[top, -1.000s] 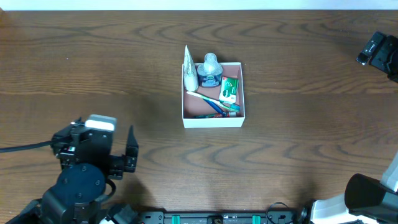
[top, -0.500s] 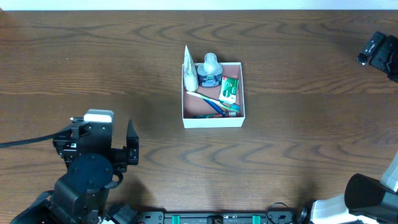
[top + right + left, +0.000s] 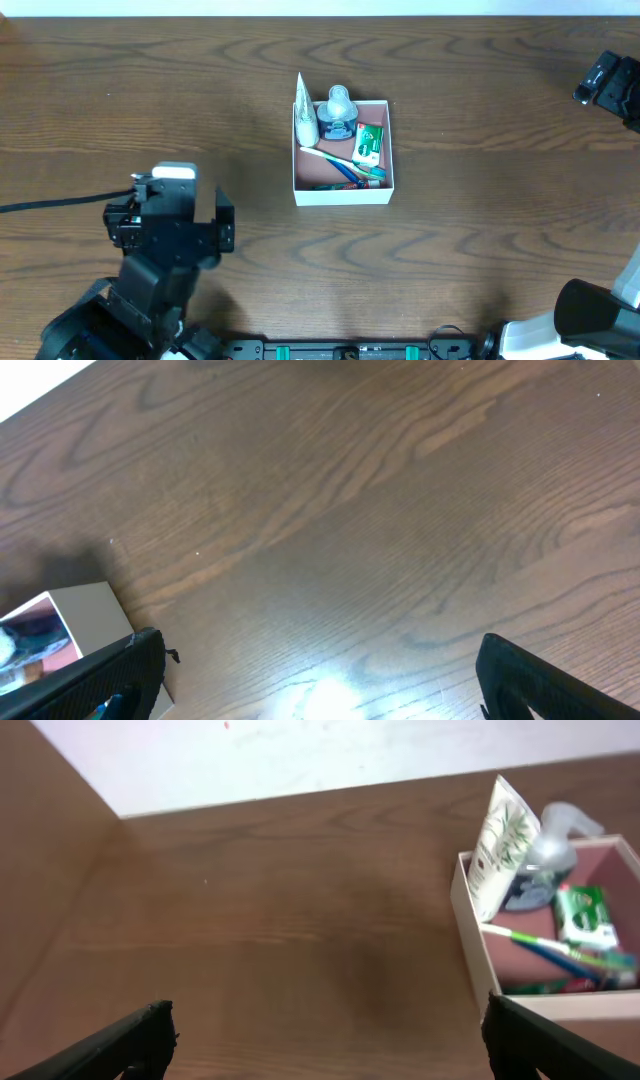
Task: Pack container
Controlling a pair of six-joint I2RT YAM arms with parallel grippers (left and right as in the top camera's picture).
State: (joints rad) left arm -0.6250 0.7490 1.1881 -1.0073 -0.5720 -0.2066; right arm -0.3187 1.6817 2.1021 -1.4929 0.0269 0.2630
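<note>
A dark wood table seen from above. Just above the centre of the frame sits a small white box with a pinkish floor, open at the top.

Inside it, a white tube printed with green leaves stands against the left wall, its tip rising past the upper rim. Beside the tube, at the upper wall, is a clear bottle with a bluish base. A green packet lies along the right wall. Two toothbrushes, one white and green, one blue, lie slanted across the floor from the left wall to the lower right corner.

The left arm fills the lower left of the overhead frame, well apart from the box. In its wrist view the left gripper has its fingers spread wide at the two lower corners, with only bare table between them. The box sits at the right edge of that frame, above the finger there.

The right gripper is likewise spread wide in its own wrist view, holding nothing, over bare wood. A corner of the box shows at the lower left of that frame, close to the finger there.
</note>
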